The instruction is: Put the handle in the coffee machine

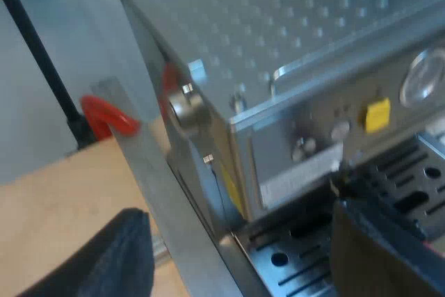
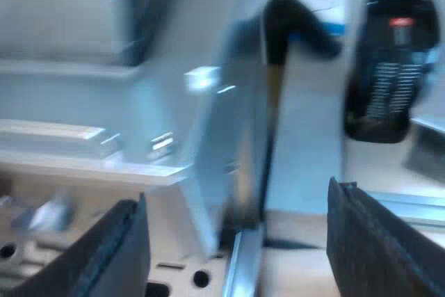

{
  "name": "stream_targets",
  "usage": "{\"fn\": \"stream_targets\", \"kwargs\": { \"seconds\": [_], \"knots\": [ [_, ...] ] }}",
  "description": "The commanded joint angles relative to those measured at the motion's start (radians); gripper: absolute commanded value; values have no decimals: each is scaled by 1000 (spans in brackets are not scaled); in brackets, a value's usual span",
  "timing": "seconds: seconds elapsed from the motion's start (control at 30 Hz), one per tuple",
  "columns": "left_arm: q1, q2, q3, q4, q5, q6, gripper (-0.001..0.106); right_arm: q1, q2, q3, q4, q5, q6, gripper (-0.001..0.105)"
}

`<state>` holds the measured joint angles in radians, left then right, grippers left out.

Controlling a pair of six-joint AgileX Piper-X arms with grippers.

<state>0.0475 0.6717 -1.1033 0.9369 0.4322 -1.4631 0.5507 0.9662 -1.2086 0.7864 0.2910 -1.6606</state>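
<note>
The espresso machine shows its dimpled metal top, a front panel with a yellow button and a round gauge, and the slotted drip tray below. My left gripper is open, one finger over the wooden table and the other over the drip tray, nothing between them. My right gripper is open too, low beside a blurred silvery side of the machine, holding nothing.
An aluminium post stands close against the machine's corner. Behind it are a red curved thing and a black rod. A black handset-like device and a dark bent piece lie beyond the right fingers.
</note>
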Motion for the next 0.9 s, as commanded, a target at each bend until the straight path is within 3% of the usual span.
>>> {"fn": "stream_targets", "kwargs": {
  "seconds": [0.03,0.23,0.33,0.37,0.4,0.57,0.9],
  "knots": [
    [2,-24,-45,-31,-2,-31,58,-133,-38,-11,4,-68,-20,58],
    [2,-89,-54,-24,-5,-50,58,-420,-126,-11,11,-69,-20,58],
    [2,-136,-54,-21,-28,-59,58,-469,-156,-11,18,-69,-25,58],
    [2,-166,-54,-21,-40,-59,58,-498,-171,-11,27,-69,-37,58],
    [2,-192,-54,-19,-41,-59,58,-546,-234,-11,87,-69,-97,58],
    [2,-299,-46,-15,-53,-63,58,-554,-347,29,149,-69,-169,58],
    [2,-490,21,109,-93,-84,58,-551,-676,242,161,-70,-178,58]
  ]
}}
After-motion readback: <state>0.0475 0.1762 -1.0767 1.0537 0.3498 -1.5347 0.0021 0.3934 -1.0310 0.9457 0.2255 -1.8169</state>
